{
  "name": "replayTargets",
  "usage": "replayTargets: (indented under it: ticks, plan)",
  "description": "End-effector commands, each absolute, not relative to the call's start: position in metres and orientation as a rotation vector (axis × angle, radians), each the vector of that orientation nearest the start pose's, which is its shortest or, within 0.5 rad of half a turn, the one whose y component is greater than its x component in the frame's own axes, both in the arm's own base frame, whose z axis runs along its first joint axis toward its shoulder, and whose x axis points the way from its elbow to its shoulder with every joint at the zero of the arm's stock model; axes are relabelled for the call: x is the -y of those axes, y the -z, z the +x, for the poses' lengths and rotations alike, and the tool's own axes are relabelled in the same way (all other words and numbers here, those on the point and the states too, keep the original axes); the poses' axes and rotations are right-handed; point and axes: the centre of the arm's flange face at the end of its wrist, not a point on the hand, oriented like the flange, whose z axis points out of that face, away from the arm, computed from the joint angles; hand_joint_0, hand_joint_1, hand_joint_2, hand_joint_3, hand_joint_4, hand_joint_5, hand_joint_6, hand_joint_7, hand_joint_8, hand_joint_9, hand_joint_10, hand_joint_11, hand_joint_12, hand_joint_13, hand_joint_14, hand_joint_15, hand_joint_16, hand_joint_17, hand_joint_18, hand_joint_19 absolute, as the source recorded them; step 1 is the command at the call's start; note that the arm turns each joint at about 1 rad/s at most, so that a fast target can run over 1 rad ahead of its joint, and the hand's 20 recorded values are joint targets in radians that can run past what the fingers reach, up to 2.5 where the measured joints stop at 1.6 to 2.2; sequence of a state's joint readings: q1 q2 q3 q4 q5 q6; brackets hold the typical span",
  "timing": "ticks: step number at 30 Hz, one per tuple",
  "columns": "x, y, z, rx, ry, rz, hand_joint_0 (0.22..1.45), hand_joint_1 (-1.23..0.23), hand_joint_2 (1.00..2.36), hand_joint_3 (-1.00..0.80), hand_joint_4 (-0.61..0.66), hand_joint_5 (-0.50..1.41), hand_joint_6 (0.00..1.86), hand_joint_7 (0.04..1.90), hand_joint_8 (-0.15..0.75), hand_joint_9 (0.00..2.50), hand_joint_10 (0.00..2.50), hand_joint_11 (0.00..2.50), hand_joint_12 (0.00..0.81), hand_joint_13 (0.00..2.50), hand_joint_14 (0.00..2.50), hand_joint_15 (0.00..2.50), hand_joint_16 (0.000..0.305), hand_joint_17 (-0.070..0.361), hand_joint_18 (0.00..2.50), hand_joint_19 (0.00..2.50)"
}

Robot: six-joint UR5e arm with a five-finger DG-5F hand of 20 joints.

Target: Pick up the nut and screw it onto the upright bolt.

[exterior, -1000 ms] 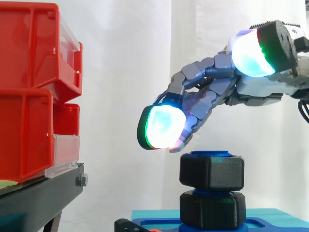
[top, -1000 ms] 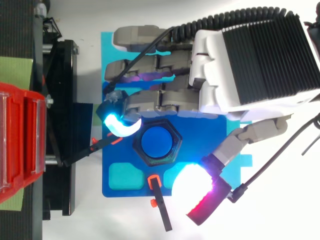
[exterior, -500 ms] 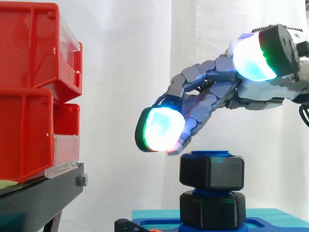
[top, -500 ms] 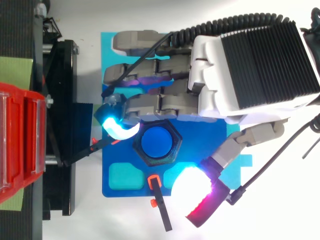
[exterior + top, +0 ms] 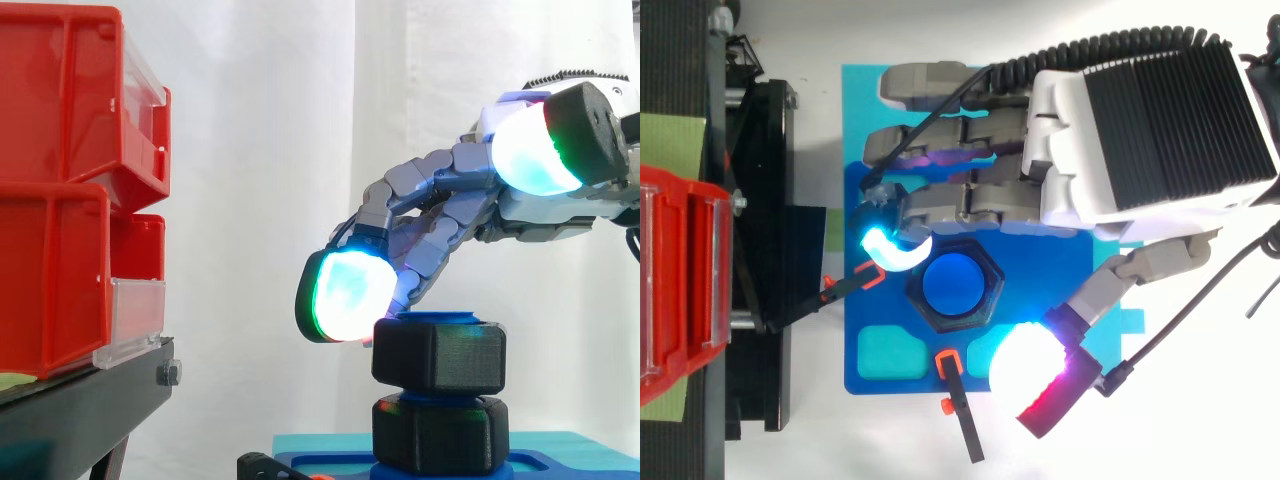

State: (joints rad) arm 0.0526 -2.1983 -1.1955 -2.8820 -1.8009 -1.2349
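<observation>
"Two black nuts on that bolt, or am I misreading your feed?"

"Two, yes. From my side camera, the nut (image 5: 438, 357) I care about sits on the upright blue bolt (image 5: 953, 288), near its top, with the bolt's end showing just above it. A lower nut (image 5: 440, 433) sits beneath it, down at the blue base (image 5: 1040, 270). From above I see the hexagon ringed squarely around the bolt."

"And the hand?"

"I have the hand (image 5: 1070, 150) just above the bolt, coming in from the right. Its fingers are loosely bent and arch downward, and the thumb (image 5: 1025, 360) is spread wide, its pad well clear of the nut. It has hold of nothing. One glowing fingertip (image 5: 345, 297) hangs by the nut's upper edge, on the side facing the bins. From above it sits right at a corner of the hexagon, but I can't tell whether it touches."

"What's around it?"

"Red bins (image 5: 60, 200) stacked on the black stand (image 5: 90, 400) to the left in the side camera, well apart from the bolt."
</observation>
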Motion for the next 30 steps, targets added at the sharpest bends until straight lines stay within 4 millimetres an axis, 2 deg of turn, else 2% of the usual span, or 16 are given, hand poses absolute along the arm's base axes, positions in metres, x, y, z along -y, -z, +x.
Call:
replayTargets:
  ticks: [1, 13, 27, 30]
  plan:
    - [0.074, -0.309, 0.731, -1.585, -0.483, 0.043, 0.48, -0.18, 1.0, -0.5, 0.29, -0.11, 0.5, 0.88, 0.275, 0.77, 0.0, 0.0, 0.289, 0.36, 0.0, 0.0, 0.029, 0.066, 0.03, 0.0]
    - [0.081, -0.308, 0.729, -1.595, -0.476, 0.05, 0.5, -0.19, 1.0, -0.5, 0.3, -0.06, 0.5, 1.1, 0.289, 0.83, 0.0, 0.0, 0.28, 0.39, 0.0, 0.0, 0.027, 0.061, 0.05, 0.0]
    - [0.098, -0.309, 0.727, -1.593, -0.464, 0.062, 0.53, -0.27, 1.0, -0.5, 0.17, 0.04, 0.5, 1.37, 0.292, 1.14, 0.0, 0.05, 0.221, 0.59, 0.0, 0.0, 0.019, 0.042, 0.23, 0.0]
    - [0.1, -0.309, 0.727, -1.592, -0.465, 0.06, 0.53, -0.28, 1.0, -0.5, 0.15, 0.04, 0.52, 1.34, 0.287, 1.2, 0.0, 0.05, 0.211, 0.64, 0.0, 0.0, 0.016, 0.036, 0.28, 0.0]
